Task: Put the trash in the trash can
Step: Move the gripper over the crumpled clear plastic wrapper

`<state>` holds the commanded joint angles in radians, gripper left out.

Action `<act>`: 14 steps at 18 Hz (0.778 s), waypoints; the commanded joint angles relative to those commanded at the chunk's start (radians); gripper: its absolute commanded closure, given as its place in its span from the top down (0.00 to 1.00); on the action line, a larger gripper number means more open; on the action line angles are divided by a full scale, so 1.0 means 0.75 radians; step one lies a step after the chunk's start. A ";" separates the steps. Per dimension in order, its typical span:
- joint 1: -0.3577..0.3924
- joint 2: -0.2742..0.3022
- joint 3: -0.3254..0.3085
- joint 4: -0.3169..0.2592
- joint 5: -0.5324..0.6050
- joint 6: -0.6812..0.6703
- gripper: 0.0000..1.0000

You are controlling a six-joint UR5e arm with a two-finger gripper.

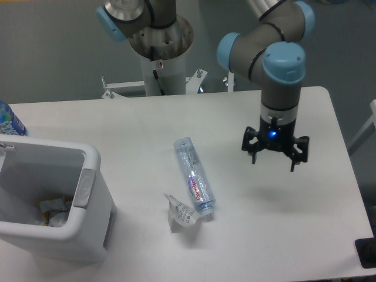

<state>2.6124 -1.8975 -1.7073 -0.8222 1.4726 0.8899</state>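
Observation:
The trash lies mid-table: a slim clear bottle (194, 174) with a red-purple label on its side, and a crumpled white wrapper (180, 212) touching its cap end. At the left front stands the white trash can (88, 211), with a grey tab on its right rim and some scraps inside. My gripper (274, 162) hangs open above the table, to the right of the bottle, with nothing between its fingers.
A blue-labelled bottle (8, 120) peeks out at the far left edge behind the trash can. The arm's base column (160, 53) stands behind the table's far edge. A dark object (366, 251) sits at the table's front right corner.

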 joint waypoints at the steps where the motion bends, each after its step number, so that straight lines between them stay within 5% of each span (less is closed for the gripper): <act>1: -0.012 0.000 0.000 -0.002 -0.002 -0.012 1.00; 14: -0.268 -0.106 0.084 0.006 -0.012 -0.448 1.00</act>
<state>2.4116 -1.9773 -1.6444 -0.8176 1.4634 0.5539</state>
